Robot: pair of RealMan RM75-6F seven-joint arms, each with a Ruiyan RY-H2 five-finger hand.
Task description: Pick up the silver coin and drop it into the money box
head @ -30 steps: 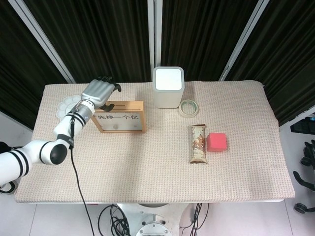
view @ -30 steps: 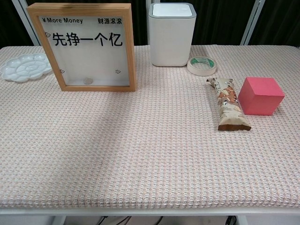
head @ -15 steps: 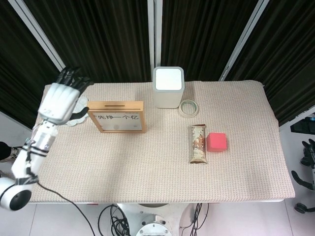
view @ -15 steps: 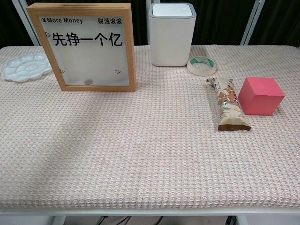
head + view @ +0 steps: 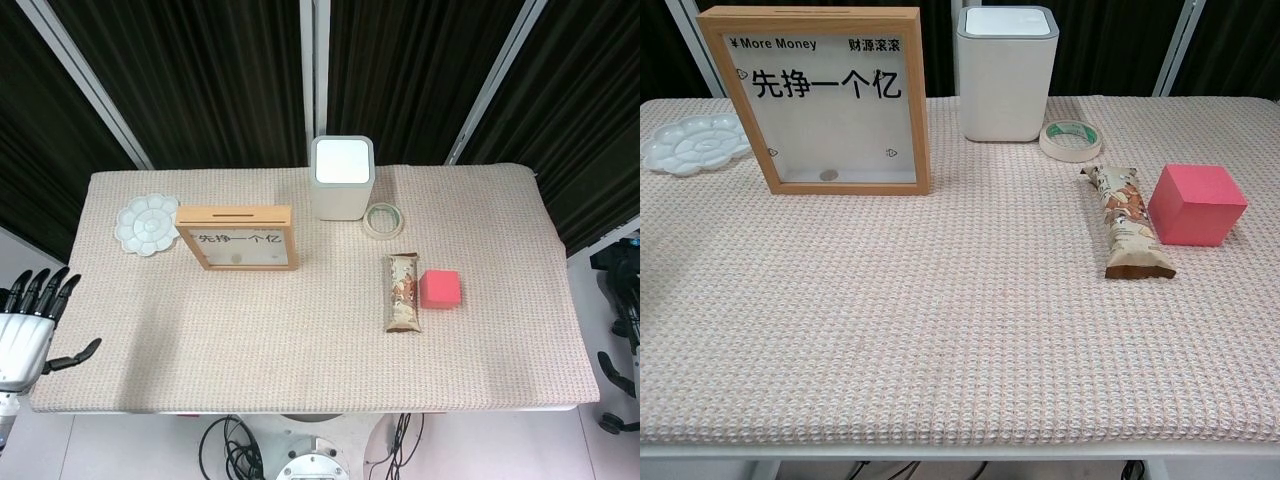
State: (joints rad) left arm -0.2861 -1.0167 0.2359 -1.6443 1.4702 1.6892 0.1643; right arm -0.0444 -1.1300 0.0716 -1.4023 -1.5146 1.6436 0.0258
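Head view is showing the left robot hand (image 5: pixel 25 325) hanging off the near left corner of the counter (image 5: pixel 300 340), fingers spread apart and holding nothing. A second ago it was poised over the top of the money box (image 5: pixel 238 237), and half a second ago it was lifting away past the white palette (image 5: pixel 146 224); now it is sitting well clear of everything on the cloth. The right robot hand is partly appearing at the far right edge of this view. The slot along the money box's top edge is lying uncovered, and no loose coin is showing anywhere on the counter. The white bin (image 5: pixel 341 177), tape roll (image 5: pixel 383 219), snack bar (image 5: pixel 404 292) and pink cube (image 5: pixel 440 288) are standing where they stood before.

Chest view is showing no robot hand at all. The money box (image 5: pixel 820 100) is standing upright with its clear front facing the camera, and the silver coin (image 5: pixel 827 174) is resting inside at the bottom, behind the pane, just as in the earlier frames. The palette (image 5: pixel 692 143) is lying just beside the box, and the shadow that was darkening the cloth on the left is gone.

Judging from this, the drop appears done: the coin is lying in the box, and the empty hand is pulling back to rest, so nothing seems left to do.
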